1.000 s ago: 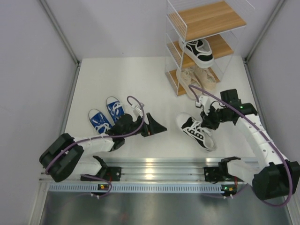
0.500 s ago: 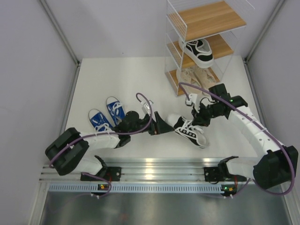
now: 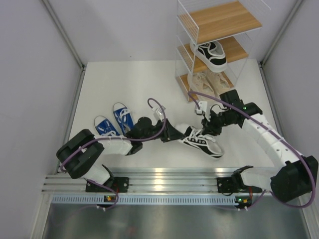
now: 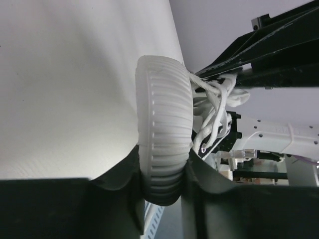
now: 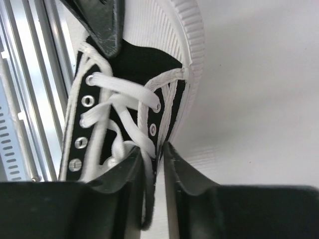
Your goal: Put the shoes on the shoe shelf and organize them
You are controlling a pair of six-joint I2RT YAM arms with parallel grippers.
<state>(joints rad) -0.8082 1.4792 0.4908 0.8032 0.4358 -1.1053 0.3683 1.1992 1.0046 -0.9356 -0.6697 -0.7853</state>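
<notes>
One black shoe with white laces (image 3: pixel 203 143) is held up above the white table between my two grippers. My left gripper (image 3: pixel 176 133) is shut on its white ribbed toe cap (image 4: pixel 164 129), one finger pressing each side. My right gripper (image 3: pixel 209 128) straddles the shoe's side wall by the eyelets (image 5: pixel 124 79); its jaws stand slightly open, with a thin gap beside the fabric. The shoe shelf (image 3: pixel 219 20) stands at the back right. The other black shoe (image 3: pixel 212 54) sits on its middle tier, the beige pair (image 3: pixel 212 82) on the bottom tier. The two blue shoes (image 3: pixel 113 120) lie at the left.
The shelf's top tier is bare wood. A metal rail (image 3: pixel 164 179) runs along the near edge by the arm bases. Grey walls close in the table on both sides. My left arm's purple cable (image 3: pixel 154 107) loops above the wrist.
My left gripper moved right to the black shoe and shut on its toe. My right gripper carried the shoe leftward, then loosened its jaws on the side wall.
</notes>
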